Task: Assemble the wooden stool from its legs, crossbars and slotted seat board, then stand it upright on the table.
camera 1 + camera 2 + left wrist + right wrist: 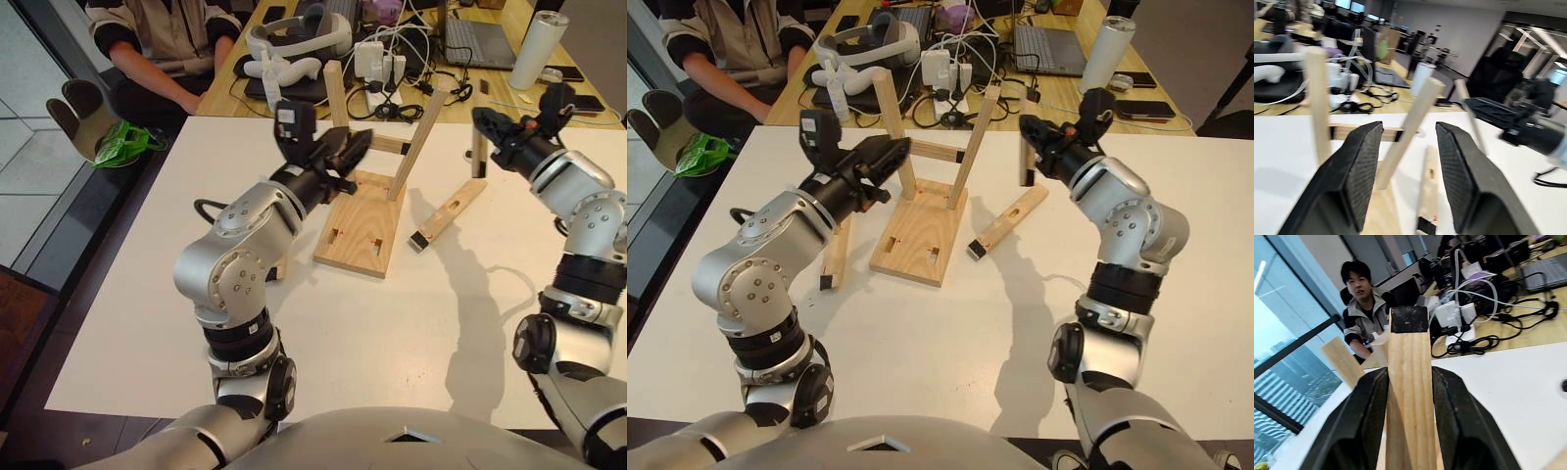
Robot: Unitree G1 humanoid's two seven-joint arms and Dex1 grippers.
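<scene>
Toward the far side of the white tabletop [127, 294], a pale slotted wooden seat board [358, 235] is seen lying flat, with two light wooden legs [421, 132] standing in it, joined by a short crossbar [390, 144]. One loose leg [835, 257] is half hidden by the left arm, and another [449, 213] lies just beside the board, with open room nearer. The left gripper [1409, 132] is held beside the standing legs, jaws apart. The right gripper [1409, 411] has its jaws clamped on an upright wooden leg [1409, 357], whose lower end is in view.

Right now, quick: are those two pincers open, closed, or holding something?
Left pincer: open, holding nothing.
Right pincer: closed on a pale wooden stool leg.
</scene>
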